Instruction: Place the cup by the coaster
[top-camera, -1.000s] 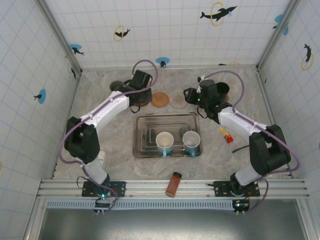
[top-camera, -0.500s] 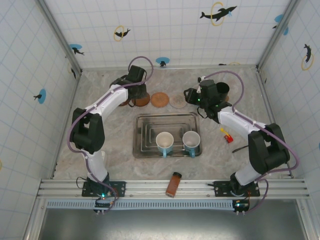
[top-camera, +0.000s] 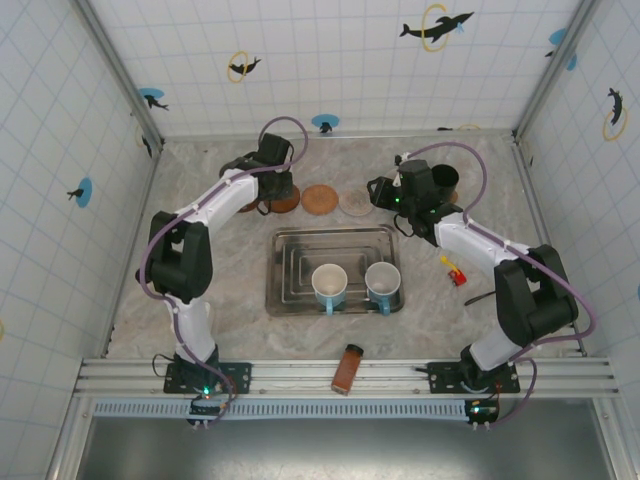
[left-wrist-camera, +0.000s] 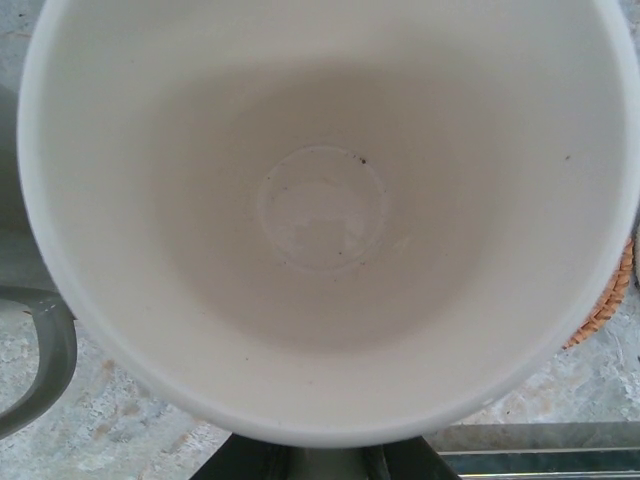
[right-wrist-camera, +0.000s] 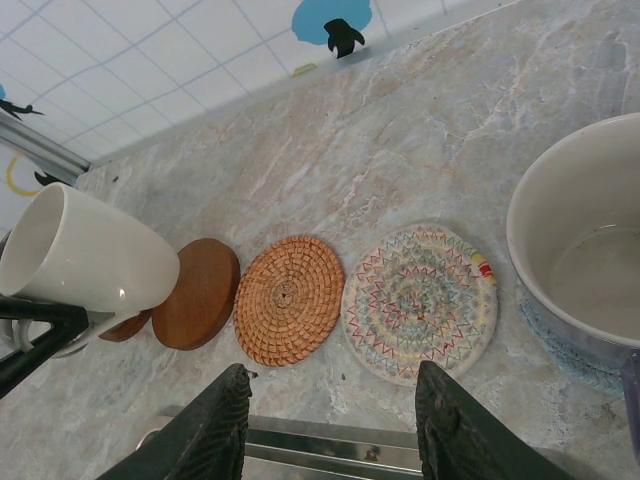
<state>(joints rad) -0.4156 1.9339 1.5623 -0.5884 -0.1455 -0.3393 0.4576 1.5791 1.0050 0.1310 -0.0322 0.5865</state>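
Tray (top-camera: 320, 245) on the bench (top-camera: 220, 290), near side of the rattan coaster (right-wrist-camera: 288, 298): blue mugs (top-camera: 329, 285), two, both empty. Grey mug (right-wrist-camera: 590, 260) right of the rattan coaster, past the patterned coaster (right-wrist-camera: 420, 302), empty. White cup (right-wrist-camera: 95, 255) left of it, empty, tilted over the wooden coaster (right-wrist-camera: 205, 290) (contact unclear). Left end effector (top-camera: 272, 183) clamped tight on the white cup. Right end effector (right-wrist-camera: 335, 425) fingers apart, holding nothing, raised just right of the patterned coaster.

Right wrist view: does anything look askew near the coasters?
Yes: the white cup leans steeply, mouth up-left, its base over the wooden coaster at its edge, not standing upright. The woven coaster and the patterned coaster lie flat.
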